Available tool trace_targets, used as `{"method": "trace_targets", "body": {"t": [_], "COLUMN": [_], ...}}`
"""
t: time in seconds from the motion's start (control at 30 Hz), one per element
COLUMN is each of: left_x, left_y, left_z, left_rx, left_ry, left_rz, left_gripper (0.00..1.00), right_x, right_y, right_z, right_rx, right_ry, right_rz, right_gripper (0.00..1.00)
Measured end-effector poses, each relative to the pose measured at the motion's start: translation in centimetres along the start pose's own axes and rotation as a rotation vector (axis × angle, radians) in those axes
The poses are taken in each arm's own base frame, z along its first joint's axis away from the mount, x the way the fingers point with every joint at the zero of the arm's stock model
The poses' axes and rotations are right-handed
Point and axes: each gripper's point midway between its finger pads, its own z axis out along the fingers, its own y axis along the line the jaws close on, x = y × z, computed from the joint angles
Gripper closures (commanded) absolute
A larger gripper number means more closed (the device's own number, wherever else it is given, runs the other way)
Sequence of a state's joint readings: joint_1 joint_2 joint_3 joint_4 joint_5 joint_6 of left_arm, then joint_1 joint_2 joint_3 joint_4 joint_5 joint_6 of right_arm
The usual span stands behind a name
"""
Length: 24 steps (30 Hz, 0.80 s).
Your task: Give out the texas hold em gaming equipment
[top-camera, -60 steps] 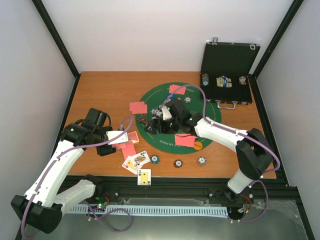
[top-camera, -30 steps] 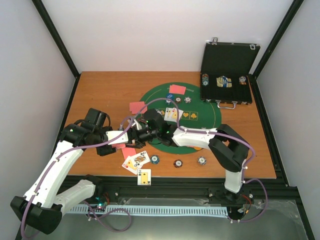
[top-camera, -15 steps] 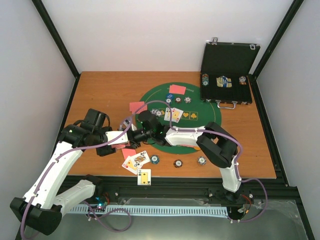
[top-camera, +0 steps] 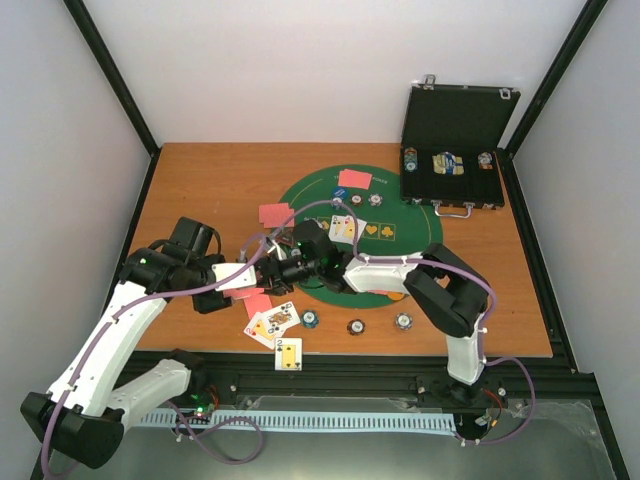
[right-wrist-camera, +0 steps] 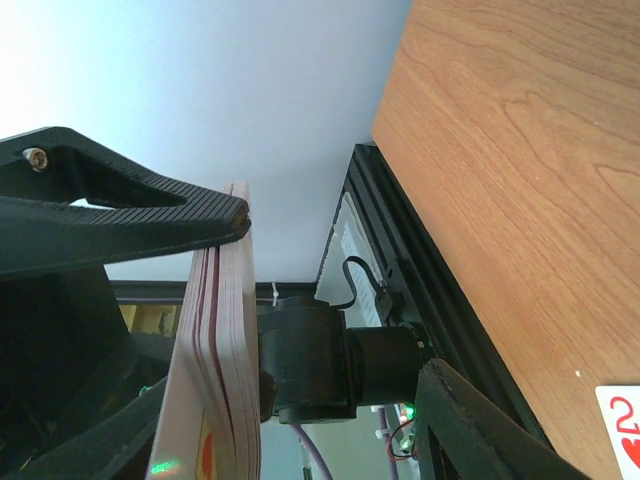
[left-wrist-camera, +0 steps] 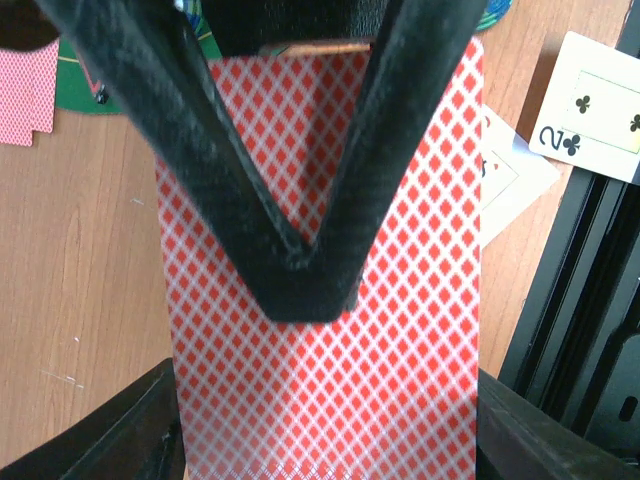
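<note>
Since two seconds ago my right gripper [top-camera: 274, 268] has swung off the middle of the green mat [top-camera: 400, 235] and out past its left edge. In the last half second it has drawn back a touch toward the mat. My left arm has stayed put. My left gripper [top-camera: 238, 277] is clamped on the deck of red-backed cards [left-wrist-camera: 400, 380], over the bare wood left of the mat.

From the left wrist, the deck fills the view with its red diamond back toward the camera. One of my right fingers [left-wrist-camera: 300, 270], a black V, reaches across that back, its point about halfway along the card. My left fingers hold the deck by its long edges. The deck's long axis runs straight out from the wrist, along the fingers, and its far short edge is aimed at my right gripper and the mat beyond.

From the right wrist I see the same deck edge-on, a thin stack upright in the view with its long axis running top to bottom. My right jaws are about half open and closing. One left finger [right-wrist-camera: 130, 215] presses on the deck's edge near its end. One right finger sits well apart, with an open gap between it and the deck.

A two of clubs [left-wrist-camera: 600, 110] lies face up on the wood, showing past the deck's right long edge in the left wrist view.
</note>
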<state>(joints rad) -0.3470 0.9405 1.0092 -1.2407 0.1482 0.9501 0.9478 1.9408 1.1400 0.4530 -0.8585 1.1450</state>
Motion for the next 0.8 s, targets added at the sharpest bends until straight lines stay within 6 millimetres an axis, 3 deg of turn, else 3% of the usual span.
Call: {"method": "trace_targets", "body": {"t": [0.27, 0.57, 0.67, 0.8], "left_x": [0.3, 0.3, 0.4, 0.6], "left_y": [-0.2, -0.1, 0.0, 0.0], "left_z": [0.0, 0.0, 0.0, 0.0], "left_rx": [0.004, 0.002, -0.002, -0.007], "left_ry": [0.016, 0.016, 0.022, 0.030], "left_rz": [-0.002, -0.001, -0.001, -0.001], "left_gripper": [0.73, 0.73, 0.73, 0.73], "right_x": [0.1, 0.4, 0.5, 0.6], "right_y": [0.1, 1.5, 1.7, 1.7], "right_z": [-0.8, -1.9, -2.2, -3.1], "right_rx": [0.010, 0.031, 0.048, 0.076], "right_ry": [-0.004, -0.006, -0.001, 0.003], "right_rz": [-0.009, -0.018, -0.020, -0.026], "right_gripper": [0.53, 0.89, 0.97, 0.97]}}
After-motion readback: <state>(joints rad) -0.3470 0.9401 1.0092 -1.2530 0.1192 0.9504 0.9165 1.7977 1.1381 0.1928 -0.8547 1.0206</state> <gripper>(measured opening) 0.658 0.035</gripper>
